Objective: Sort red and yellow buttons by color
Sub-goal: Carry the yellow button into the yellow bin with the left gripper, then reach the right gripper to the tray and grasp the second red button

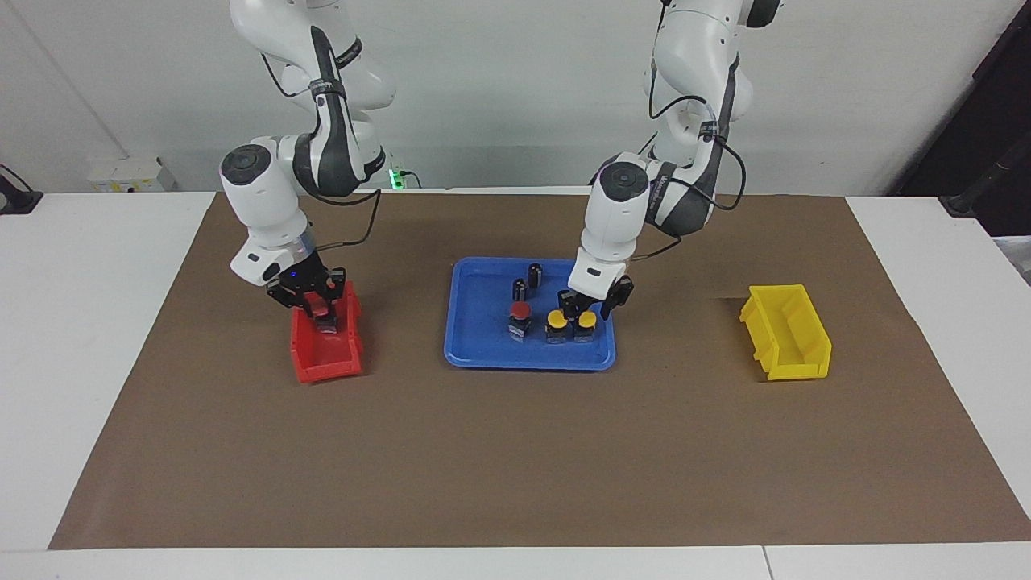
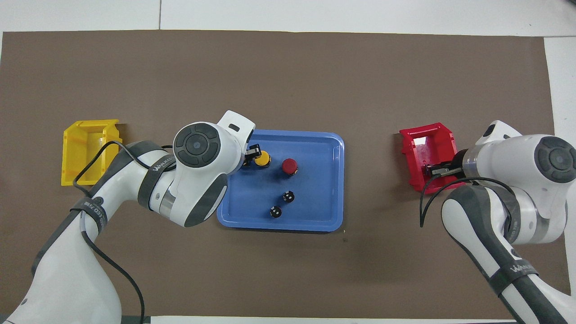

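Left arm: comes in from its own end, elbow bent, wrist tipped down, forearm steep. Left end effector (image 1: 586, 308): low, pointing down, fingers apart. Right arm: elbow high, forearm dropping steeply, wrist turned down. Right end effector (image 1: 320, 308): low, pointing down, fingertips closed on something small and red-capped.
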Available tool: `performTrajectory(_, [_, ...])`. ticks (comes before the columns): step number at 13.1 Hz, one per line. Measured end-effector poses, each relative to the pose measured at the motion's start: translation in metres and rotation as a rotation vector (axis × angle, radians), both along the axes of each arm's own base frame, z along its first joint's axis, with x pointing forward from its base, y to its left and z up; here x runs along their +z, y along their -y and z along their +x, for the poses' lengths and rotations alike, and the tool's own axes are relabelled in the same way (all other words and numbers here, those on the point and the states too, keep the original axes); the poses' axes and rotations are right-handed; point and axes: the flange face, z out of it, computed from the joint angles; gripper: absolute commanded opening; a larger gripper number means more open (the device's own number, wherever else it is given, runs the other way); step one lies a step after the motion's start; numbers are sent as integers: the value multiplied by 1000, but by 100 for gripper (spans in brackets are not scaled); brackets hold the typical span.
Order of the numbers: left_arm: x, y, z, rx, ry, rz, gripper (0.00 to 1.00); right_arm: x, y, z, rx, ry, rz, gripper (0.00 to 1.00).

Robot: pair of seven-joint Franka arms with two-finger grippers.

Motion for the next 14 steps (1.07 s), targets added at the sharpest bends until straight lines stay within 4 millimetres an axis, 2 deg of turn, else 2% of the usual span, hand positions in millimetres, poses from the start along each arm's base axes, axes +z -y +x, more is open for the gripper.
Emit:
performTrajectory(1, [6, 1, 3, 3, 7, -4, 1, -2, 0, -1, 0, -3, 0, 41])
performTrajectory(2, [16, 1, 9, 8, 6, -2, 1, -3, 0, -2, 0, -5, 0, 49])
performTrajectory(3, [33, -2, 16, 18, -12, 11, 1, -4, 0, -2, 0, -5, 0, 56])
performTrajectory(5, [83, -20, 35, 26, -48, 39, 1, -3, 0, -2, 0, 1, 0, 56])
performTrajectory(6, [113, -43, 45, 10, -71, 54, 1, 0, 0, 0, 1, 3, 0, 57])
performTrajectory(7, [138, -77, 55, -21, -90, 64, 1, 7, 0, 4, 1, -4, 0, 58])
performTrajectory(8, [156, -120, 65, -56, -102, 68, 1, 19, -1, 9, 3, -18, 1, 59])
performTrajectory(10, [174, -233, 85, -154, -128, 69, 1, 57, -6, 24, 10, -46, 4, 64])
performTrajectory(11, [170, -291, 89, -210, -138, 63, 1, 77, -12, 31, 5, -54, 8, 68])
performTrajectory(12, [156, -347, 88, -256, -136, 55, 1, 100, -29, 38, -21, -58, 15, 74])
performTrajectory(13, [139, -389, 82, -270, -118, 52, 1, 119, -60, 45, -60, -49, 22, 78])
performTrajectory(14, [119, -412, 74, -276, -112, 50, 1, 133, -102, 51, -114, -27, 35, 79])
